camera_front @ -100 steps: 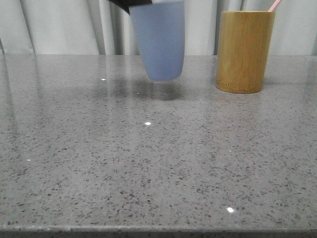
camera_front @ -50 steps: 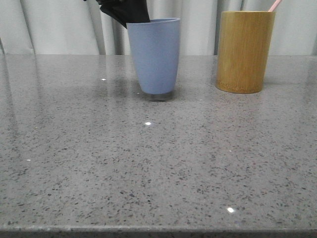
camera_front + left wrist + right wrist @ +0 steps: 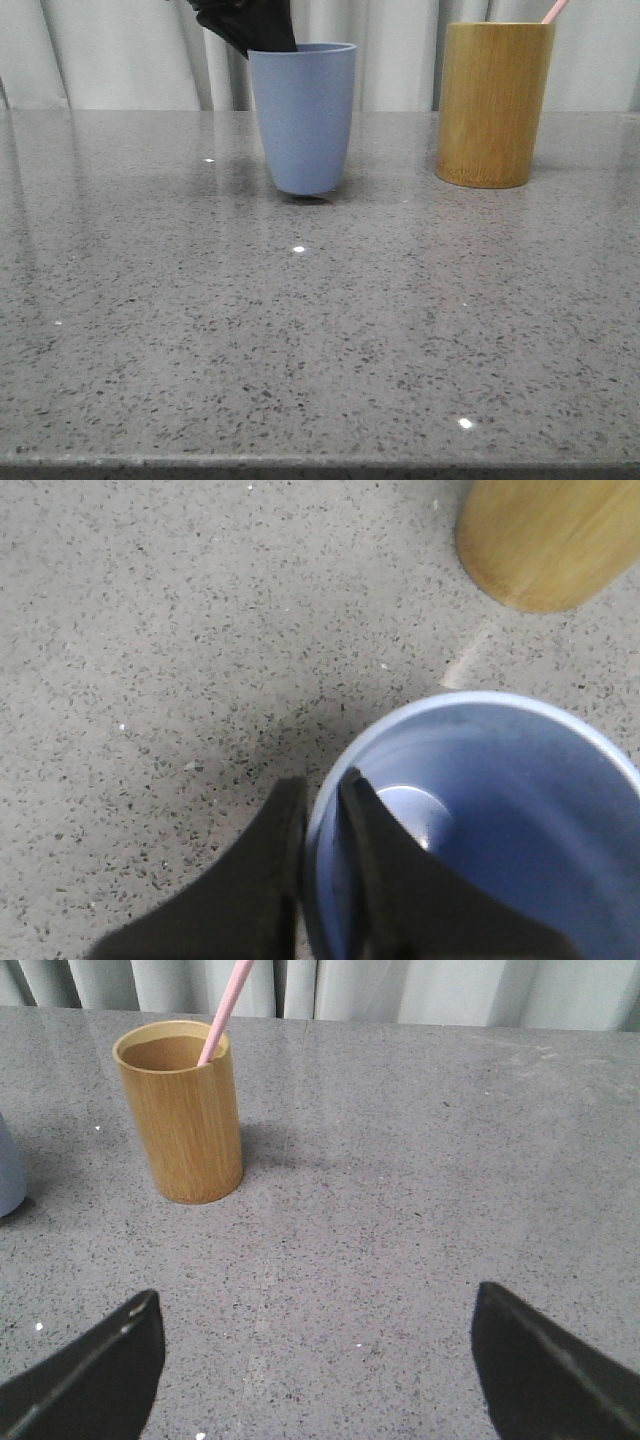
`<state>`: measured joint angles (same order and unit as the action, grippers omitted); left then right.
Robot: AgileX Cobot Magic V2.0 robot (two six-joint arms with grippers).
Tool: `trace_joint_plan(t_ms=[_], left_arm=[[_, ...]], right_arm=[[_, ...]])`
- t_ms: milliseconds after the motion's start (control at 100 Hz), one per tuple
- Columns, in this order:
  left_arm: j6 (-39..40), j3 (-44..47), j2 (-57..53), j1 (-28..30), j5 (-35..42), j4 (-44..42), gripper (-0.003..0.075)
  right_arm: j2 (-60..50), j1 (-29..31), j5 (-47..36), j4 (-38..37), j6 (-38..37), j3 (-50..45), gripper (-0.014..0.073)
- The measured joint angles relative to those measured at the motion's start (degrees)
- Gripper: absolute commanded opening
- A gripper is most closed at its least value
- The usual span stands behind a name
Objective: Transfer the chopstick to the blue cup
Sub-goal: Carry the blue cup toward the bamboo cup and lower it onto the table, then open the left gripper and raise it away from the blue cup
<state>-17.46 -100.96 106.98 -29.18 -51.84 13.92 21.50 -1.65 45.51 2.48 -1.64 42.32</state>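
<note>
Now the blue cup (image 3: 303, 118) is held slightly tilted just above the table (image 3: 300, 330), its base not yet on the grey speckled surface, where a second ago it hung tilted higher in the air and half a second ago it was already just short of settled; it has also shifted slightly leftward in the front view. Judged from this, the receiving vessel is still being placed and the transfer itself is not yet begun: the chopstick (image 3: 223, 1012) remains standing in the wooden cup (image 3: 183, 1110), leaning on the rim, its pink tip projecting above. The two cups are near one another, apart, not touching. The left gripper (image 3: 322, 815) is closed narrowly on the blue cup's rim, one finger (image 3: 372, 860) inside the wall and the other outside, so the cup is not yet released. The right gripper (image 3: 315, 1350) hovers above bare table with its fingers spread wide, holding nothing and touching nothing, the wooden cup ahead of it and well apart. Interior of the blue cup appears empty
</note>
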Motion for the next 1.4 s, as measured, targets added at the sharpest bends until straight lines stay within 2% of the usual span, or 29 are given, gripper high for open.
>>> trace_joint_plan(t_ms=[550,600,670,740,800,860,930,990,1400], left_arm=[[0.0,-0.2,1.3,0.0,-1.1,-0.1,-0.0008],[0.0,-0.2,1.3,0.0,-1.0,-0.1,0.0021],[0.0,-0.2,1.3,0.0,-1.0,-0.1,0.0103],[0.0,-0.2,1.3,0.0,-0.9,-0.1,0.0225],[0.0,-0.2,1.4,0.0,-0.8,-0.1,0.0372],[0.0,-0.2,1.4,0.0,-0.8,-0.1,0.0479],[0.0,-0.2,1.6,0.0,-0.8,-0.1,0.0568],[0.0,-0.3,1.7,0.0,-1.1,-0.1,0.0595],[3.0,-7.3,0.2,0.2,-7.6,-0.1,0.0589]], right_arm=[[0.0,0.0,0.0,0.0,0.0,0.0,0.0621],[0.0,0.0,0.0,0.0,0.0,0.0,0.0621],[0.0,0.0,0.0,0.0,0.0,0.0,0.0621],[0.0,0.0,0.0,0.0,0.0,0.0,0.0621],[0.0,0.0,0.0,0.0,0.0,0.0,0.0621],[0.0,0.0,-0.1,0.0,0.0,0.0,0.0621],[0.0,0.0,-0.1,0.0,0.0,0.0,0.0621],[0.0,0.0,-0.1,0.0,0.0,0.0,0.0621],[0.0,0.0,-0.1,0.1,0.0,0.0,0.0621]])
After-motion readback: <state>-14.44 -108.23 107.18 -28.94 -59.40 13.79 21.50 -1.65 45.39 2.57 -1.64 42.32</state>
